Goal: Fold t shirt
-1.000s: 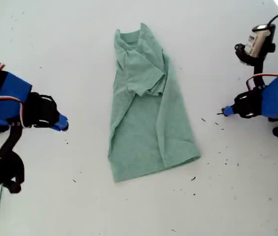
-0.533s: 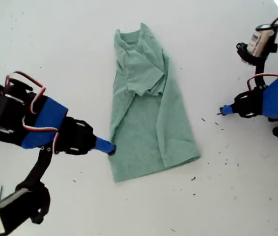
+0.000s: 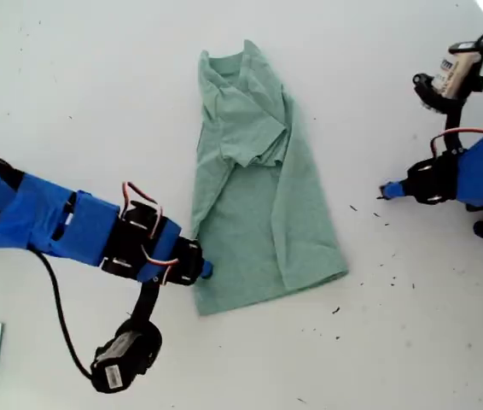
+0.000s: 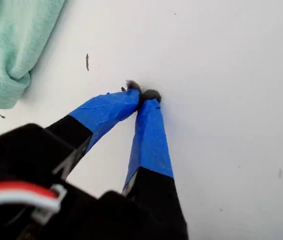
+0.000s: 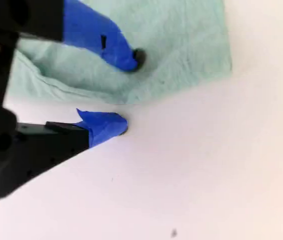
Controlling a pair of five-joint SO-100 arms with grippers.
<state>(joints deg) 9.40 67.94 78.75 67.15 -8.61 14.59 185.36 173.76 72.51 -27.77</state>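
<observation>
T shirt [image 3: 258, 196] lies flat on the white table [image 3: 96, 102], mid exterior view, collar toward the top and hem toward the bottom. It looks already narrowed lengthwise, with 1 sleeve lying across the chest.

The second gripper [image 3: 203, 271] is at the hem corner on the exterior view's left. In the second wrist view it [image 5: 129, 92] is parted moderately: 1 finger sits over the fabric [image 5: 181, 45] and the other is on bare table just outside the edge. It holds nothing yet.

The first gripper [image 3: 388, 192] sits well apart from the shirt on the exterior view's right. In the first wrist view its tips [image 4: 141, 95] are pressed together on bare table, empty, with only a bit of shirt [image 4: 11, 45] at the frame edge.

Likely step: pinch the hem corner, then carry it up toward the collar.

To do it well:
- Slide the outer finger under the edge so both folded layers sit between the jaws, not only the top 1.
- Close low on the table, since thin knit slips out easily.
- Lift only enough to clear, then pull straight up the shirt's length to avoid skewing the fold.
- Only 1 corner is covered, so the other hem corner may drag or lag. The first gripper would probably need to take it.
</observation>
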